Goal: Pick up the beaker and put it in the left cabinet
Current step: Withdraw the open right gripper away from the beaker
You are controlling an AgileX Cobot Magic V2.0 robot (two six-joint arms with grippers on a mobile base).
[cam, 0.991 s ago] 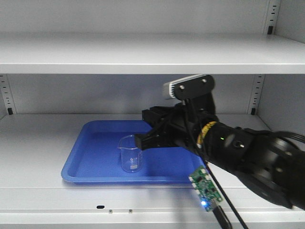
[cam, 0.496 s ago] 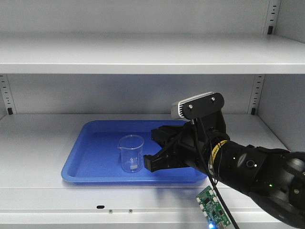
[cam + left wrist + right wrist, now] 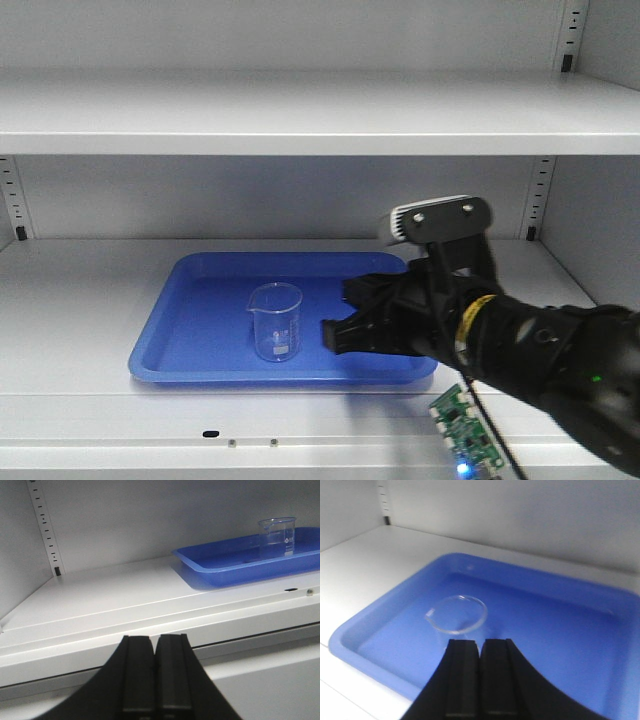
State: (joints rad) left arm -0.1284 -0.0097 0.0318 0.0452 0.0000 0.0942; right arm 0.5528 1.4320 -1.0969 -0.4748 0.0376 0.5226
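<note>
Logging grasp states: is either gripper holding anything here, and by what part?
Nothing is held. Both the left gripper and right gripper are shut and empty; the beaker stands free in the blue tray.

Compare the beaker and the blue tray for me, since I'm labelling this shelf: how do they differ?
The beaker is clear glass; the blue tray is opaque plastic. The beaker is a tall upright cylinder with a pouring lip; the tray is wide, shallow and rectangular. The beaker stands inside the tray; the tray lies flat on the cabinet shelf. Both appear empty otherwise.
</note>
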